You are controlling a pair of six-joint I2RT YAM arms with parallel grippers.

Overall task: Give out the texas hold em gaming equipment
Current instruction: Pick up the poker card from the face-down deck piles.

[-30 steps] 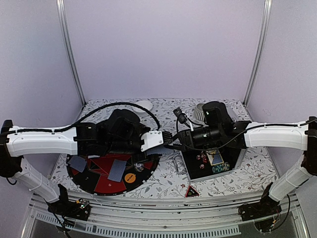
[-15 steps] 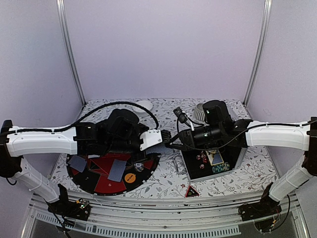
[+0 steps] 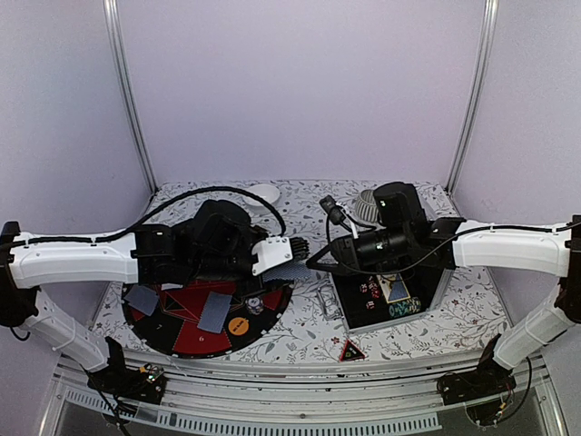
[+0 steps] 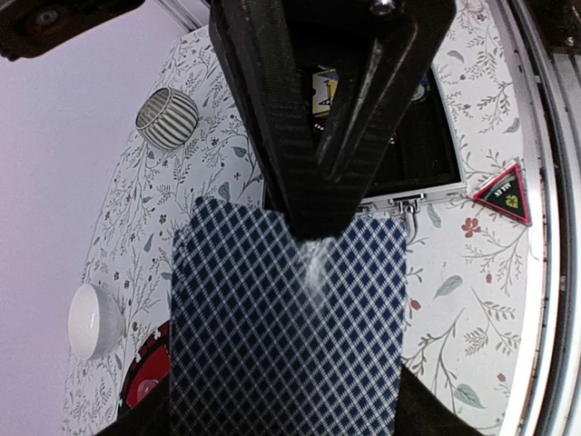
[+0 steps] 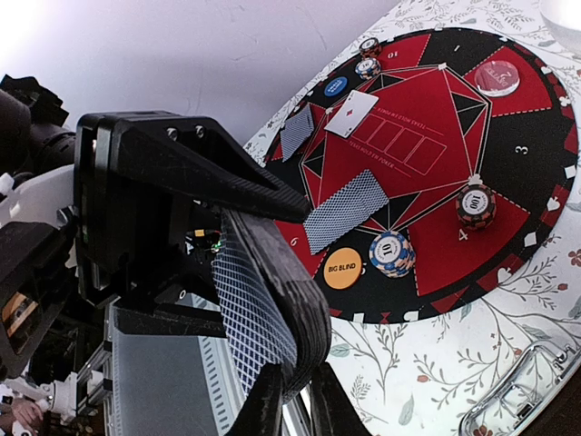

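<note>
My left gripper (image 3: 285,260) is shut on a deck of blue diamond-backed playing cards (image 4: 290,327), held above the right rim of the round red and black game mat (image 3: 182,334). My right gripper (image 3: 313,262) meets it from the right. Its fingers (image 4: 272,136) are slightly apart at the deck's far edge, not yet pinching a card. In the right wrist view the right gripper's slightly open fingertips are at the deck's end (image 5: 259,318). On the mat lie face-down cards (image 5: 346,209), a face-up card (image 5: 350,113), an orange BIG BLIND disc (image 5: 343,269), a blue disc (image 5: 336,86) and striped chips (image 5: 391,253). A red triangular marker (image 3: 351,351) lies near the front edge.
An open black case (image 3: 386,300) with cards and chips sits under the right arm. A white bowl (image 3: 263,193) and a ribbed grey cup (image 3: 365,204) stand at the back of the floral cloth. White walls and metal posts enclose the table.
The right gripper's jaws have narrowed at the deck's end but not yet closed on a card. Both arms have barely shifted, the left one slightly to the left.
</note>
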